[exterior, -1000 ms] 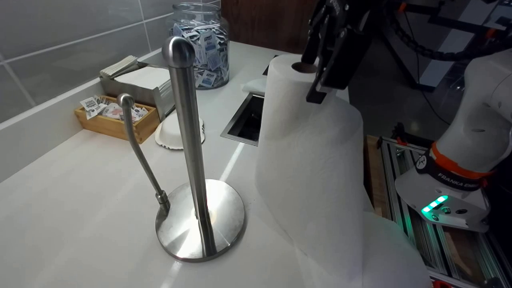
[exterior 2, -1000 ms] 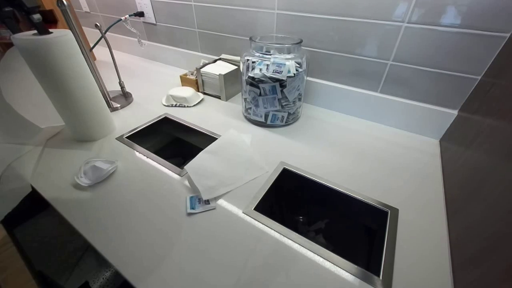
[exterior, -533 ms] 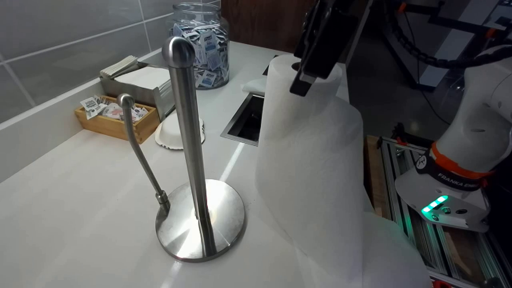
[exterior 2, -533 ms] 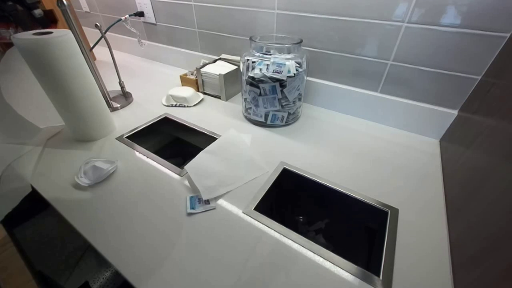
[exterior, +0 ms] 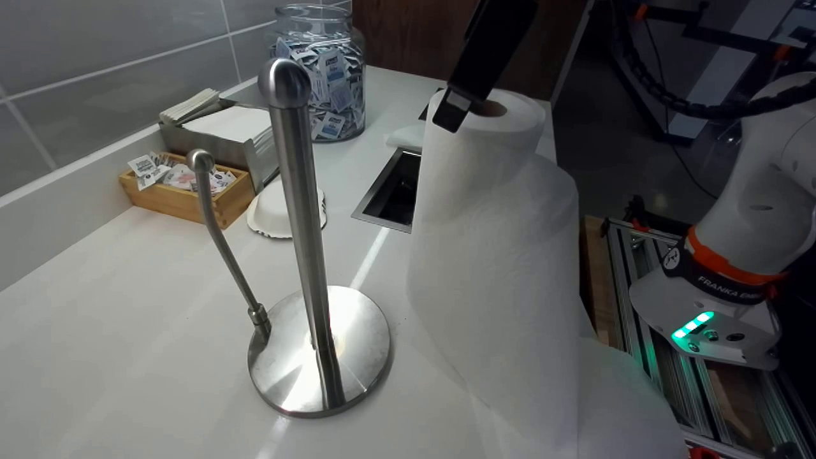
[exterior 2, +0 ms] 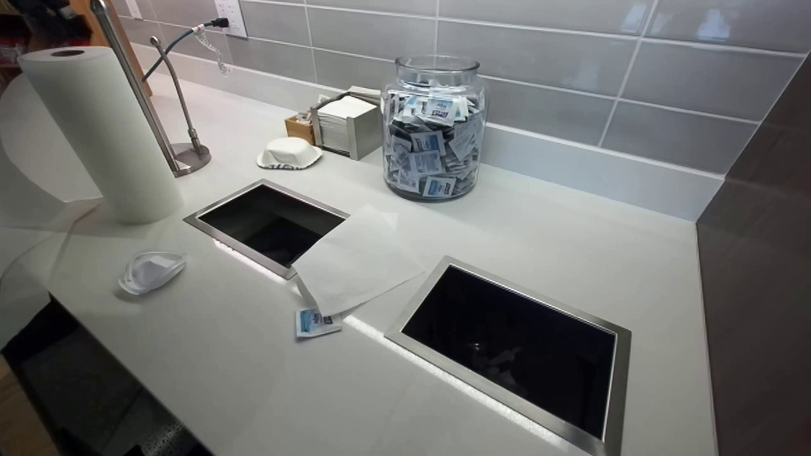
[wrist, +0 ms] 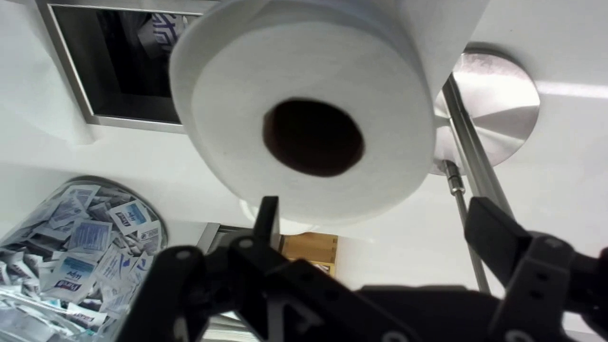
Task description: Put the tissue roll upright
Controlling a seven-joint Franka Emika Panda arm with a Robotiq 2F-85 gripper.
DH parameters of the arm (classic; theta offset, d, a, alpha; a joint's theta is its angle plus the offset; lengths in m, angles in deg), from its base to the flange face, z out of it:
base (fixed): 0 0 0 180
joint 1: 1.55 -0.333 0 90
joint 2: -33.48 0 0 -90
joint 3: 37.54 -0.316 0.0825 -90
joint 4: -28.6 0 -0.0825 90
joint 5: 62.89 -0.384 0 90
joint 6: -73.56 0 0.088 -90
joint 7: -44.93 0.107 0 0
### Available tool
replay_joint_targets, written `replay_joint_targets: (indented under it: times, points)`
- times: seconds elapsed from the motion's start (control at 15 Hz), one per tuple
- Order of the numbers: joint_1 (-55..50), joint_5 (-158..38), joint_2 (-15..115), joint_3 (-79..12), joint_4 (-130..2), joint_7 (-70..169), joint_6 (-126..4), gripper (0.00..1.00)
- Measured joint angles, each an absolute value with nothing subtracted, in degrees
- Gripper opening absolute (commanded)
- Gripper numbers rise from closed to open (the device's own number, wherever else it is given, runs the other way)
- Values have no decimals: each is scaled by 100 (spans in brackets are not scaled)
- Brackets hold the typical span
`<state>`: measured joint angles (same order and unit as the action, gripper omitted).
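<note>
One white roll (exterior: 488, 268) stands upright, hollow-cored, loose sheet (exterior: 625, 401) trailing right in an exterior view. The hand (wrist: 373, 211) is spread near its top.

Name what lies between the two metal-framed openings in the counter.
In an exterior view, a white paper sheet lies there, lapping over the opening nearer the tissue roll; a blue-and-white packet sits at the sheet's edge.

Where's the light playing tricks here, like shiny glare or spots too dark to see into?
In an exterior view, the round steel base glares white in patches; in an exterior view, the tiled wall carries pale, smeary reflections near the picture's upper right; in the wrist view, the hollow core of the tissue roll is too dark to see into.
</note>
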<state>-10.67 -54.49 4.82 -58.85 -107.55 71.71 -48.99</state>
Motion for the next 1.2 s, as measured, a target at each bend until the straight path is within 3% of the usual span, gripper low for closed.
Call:
replay_joint_targets:
  times: [1.2]
  points:
    - [-808, -4532, 380, -6115, -10792, 7531, -4895, 100]
